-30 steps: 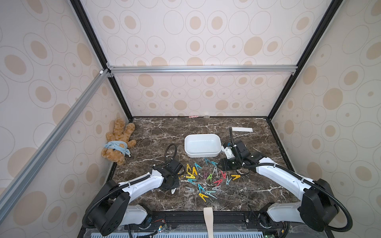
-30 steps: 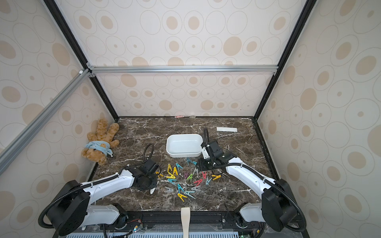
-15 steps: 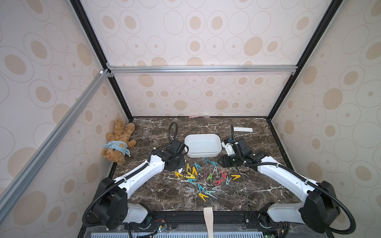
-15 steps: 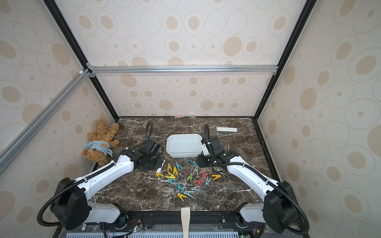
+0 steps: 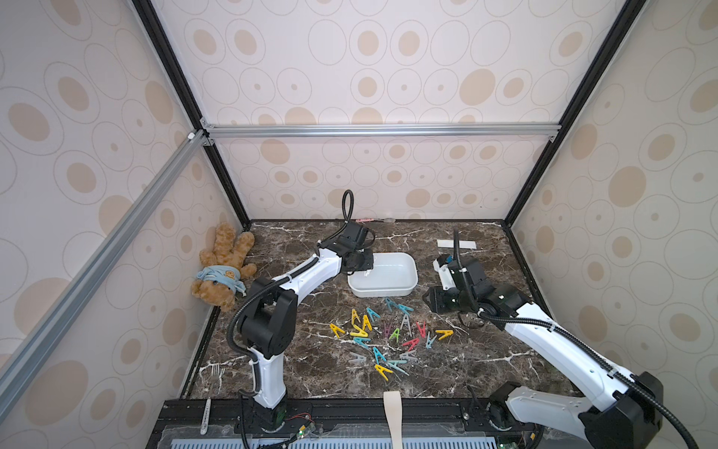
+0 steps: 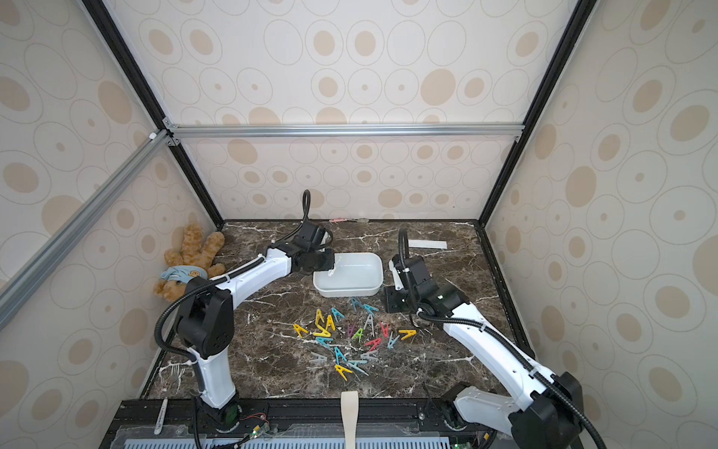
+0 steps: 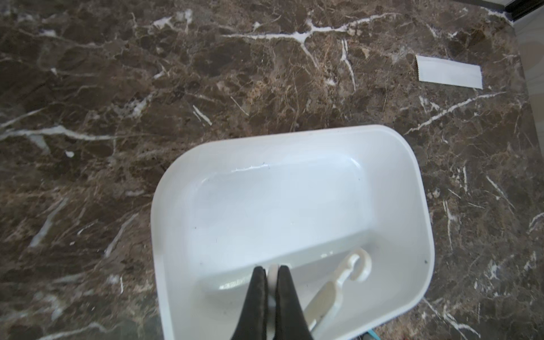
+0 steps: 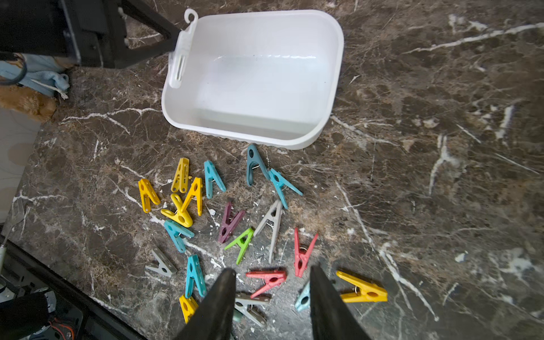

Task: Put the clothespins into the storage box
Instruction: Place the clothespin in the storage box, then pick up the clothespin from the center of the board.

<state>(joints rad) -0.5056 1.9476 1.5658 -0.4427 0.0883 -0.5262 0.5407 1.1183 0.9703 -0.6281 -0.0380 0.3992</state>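
At the far left of the desk point(image 5: 311, 369), noted a teddy bear point(image 5: 221, 272), no part of the task.

Next along, at the left rim of the storage box point(image 5: 382, 291), found the left pincer point(image 7: 270, 273) pressed together on one white clothespin point(image 8: 182, 50). Held over the box's inside, hooked end hanging free, not yet let go.

Inside the box, seen nothing lying down: bare white floor in both wrist views. Judged accordingly: no peg delivered so far, first delivery in hand and wanting only a release.

In front of the box, counted about twenty clothespins point(image 5: 395, 334) loose on the desk: yellow, teal, grey, red, one green, one purple. Scattered flat, some overlapping, the nearest teal ones just beside the front wall. All outstanding.

Further right, found the right pincer point(image 8: 272, 269) spread and empty, poised above the right part of the scatter, a red peg and a yellow one close below. No grasp begun there.

Far right, near the back wall, noted a white paper strip point(image 5: 456, 244), well apart from the box.

Bulk of the task judged undone.
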